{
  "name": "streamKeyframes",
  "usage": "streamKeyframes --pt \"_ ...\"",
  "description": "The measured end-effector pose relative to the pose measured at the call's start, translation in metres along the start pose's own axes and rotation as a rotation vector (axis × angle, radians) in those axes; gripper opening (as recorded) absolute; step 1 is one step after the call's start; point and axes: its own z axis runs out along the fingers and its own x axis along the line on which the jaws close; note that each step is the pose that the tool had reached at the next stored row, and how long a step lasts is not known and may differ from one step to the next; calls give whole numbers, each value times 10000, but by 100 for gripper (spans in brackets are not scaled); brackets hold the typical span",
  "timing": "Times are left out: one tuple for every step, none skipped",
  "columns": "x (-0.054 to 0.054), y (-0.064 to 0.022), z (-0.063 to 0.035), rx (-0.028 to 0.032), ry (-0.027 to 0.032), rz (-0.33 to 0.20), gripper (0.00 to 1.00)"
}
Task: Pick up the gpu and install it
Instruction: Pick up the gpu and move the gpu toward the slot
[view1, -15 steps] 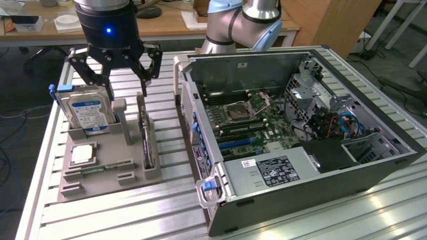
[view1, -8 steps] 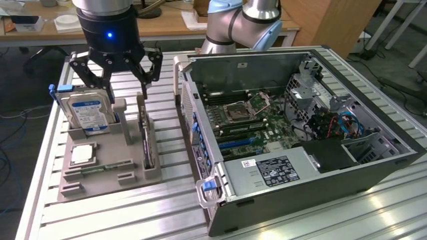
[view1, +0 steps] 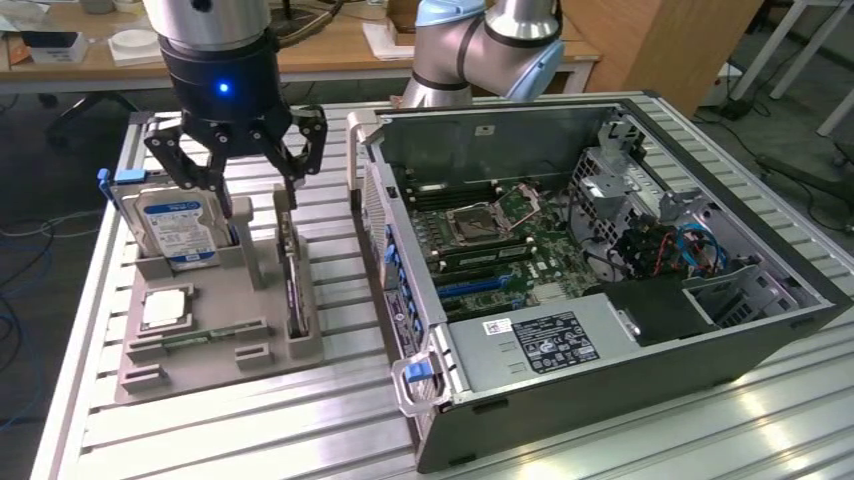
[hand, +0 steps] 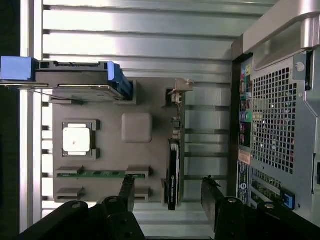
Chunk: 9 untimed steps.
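Four parts sit in a matte grey moulded tray on the ribbed aluminium counter. A thick silver drive with a blue-and-white label stands upright at one end. A square metal-capped CPU lies mid-tray, and a narrow green RAM stick stands on its long edge near the other end. The fourth is the gpu, a thin flat card standing on its long edge in a slot along the tray edge nearest the case. The case is a dark sheet-metal box lying open side up, with a perforated rear panel. The card's long axis runs along that tray edge, parallel to the case wall. Its silver bracket points toward the drive end of the tray, and its dark heatsink lies toward the RAM end. The black pincer hangs above the tray with its two jointed fingers spread wide, one on either side of the card's line, holding nothing.
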Motion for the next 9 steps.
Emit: streamKeyframes --pt "-6 -1 11 0 0 3 65" --pt "-15 -1 21 0 -1 5 65" --pt "-26 -2 30 0 -1 7 65" --pt "-33 -6 39 -1 -2 10 65" --pt "-39 -9 48 0 -1 14 65" --pt "-46 -12 58 0 -1 19 65" --pt "-51 -15 72 0 -1 24 65" --pt "-55 -17 90 1 -2 29 65" --pt "-56 -18 109 0 -3 32 65"
